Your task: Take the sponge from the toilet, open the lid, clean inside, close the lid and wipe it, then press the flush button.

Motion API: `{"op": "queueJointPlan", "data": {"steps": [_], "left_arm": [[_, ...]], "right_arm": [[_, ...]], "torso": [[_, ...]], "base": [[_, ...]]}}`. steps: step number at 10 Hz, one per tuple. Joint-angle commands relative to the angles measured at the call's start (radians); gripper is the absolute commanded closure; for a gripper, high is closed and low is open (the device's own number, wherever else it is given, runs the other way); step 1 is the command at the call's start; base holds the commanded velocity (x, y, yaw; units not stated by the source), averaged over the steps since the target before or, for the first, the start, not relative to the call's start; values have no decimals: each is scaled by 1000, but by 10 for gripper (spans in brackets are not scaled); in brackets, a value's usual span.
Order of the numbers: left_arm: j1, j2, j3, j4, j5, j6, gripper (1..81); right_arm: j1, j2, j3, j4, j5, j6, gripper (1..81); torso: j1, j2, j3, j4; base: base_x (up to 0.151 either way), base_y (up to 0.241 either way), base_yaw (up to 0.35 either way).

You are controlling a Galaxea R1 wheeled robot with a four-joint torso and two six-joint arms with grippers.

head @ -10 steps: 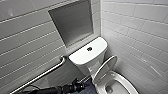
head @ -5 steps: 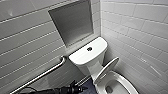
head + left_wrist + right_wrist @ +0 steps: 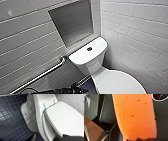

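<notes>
We are carrying the sponge [image 3: 134, 116] in the right gripper [image 3: 139, 139], which is pinching it by one end and is closed down to the sponge's thickness, as far as we can judge. The sponge is hanging clear of the toilet [image 3: 90, 62]. The lid [image 3: 65, 117] is lying low over the bowl, and the flush button [image 3: 89, 49] is sitting in the middle of the tank top, with the grab rail [image 3: 42, 73] running along the wall beside it. We are weighing two risks: the soft sponge slipping out of so shallow a hold once it is pressed on, and the glossy lid dropping back if it is raised only partway.
</notes>
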Motion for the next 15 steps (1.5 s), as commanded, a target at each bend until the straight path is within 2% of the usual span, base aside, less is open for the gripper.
{"op": "queueJointPlan", "data": {"steps": [1, 2, 4, 6, 8, 10, 12, 14, 15], "left_arm": [[7, -111, 61, 158, 171, 11, 10], [61, -151, 78, 212, 191, 13, 10], [186, -195, 93, 280, 180, 16, 10], [307, -194, 76, 338, 176, 22, 10], [398, -192, 66, 383, 154, 22, 10], [498, -185, 24, 464, 26, 22, 10], [561, -145, -69, 472, 13, 26, 10], [625, -105, -144, 501, 6, 27, 10], [654, -85, -181, 508, -20, 28, 10]], "right_arm": [[-4, 0, 12, -17, -62, 1, 811], [-2, 5, 0, -13, -62, 2, 811], [1, 20, -54, -11, -75, 4, 811], [0, 35, -60, -10, -151, 5, 811], [-10, 57, -97, -19, -146, 5, 811], [-10, -4, -7, -26, -140, 7, 811], [-1, -90, 131, -29, -85, 5, 811], [26, -169, 272, -31, -62, 5, 811], [35, -210, 334, -23, -33, 9, 811]], "torso": [[0, 0, 0, 0], [0, 0, 0, 0], [0, 0, 0, 0], [0, 0, 0, 0], [0, 0, 0, 0], [0, 0, 0, 0], [0, 0, 0, 0], [0, -1, 0, 0], [0, -1, 1, 0]], "base": [[0, 0, 0], [0, 0, 0], [0, 0, 0], [0, 0, 0], [0, 0, 0], [0, 0, 0], [0, 0, 0], [0, 0, 0], [0, 0, 0]]}}
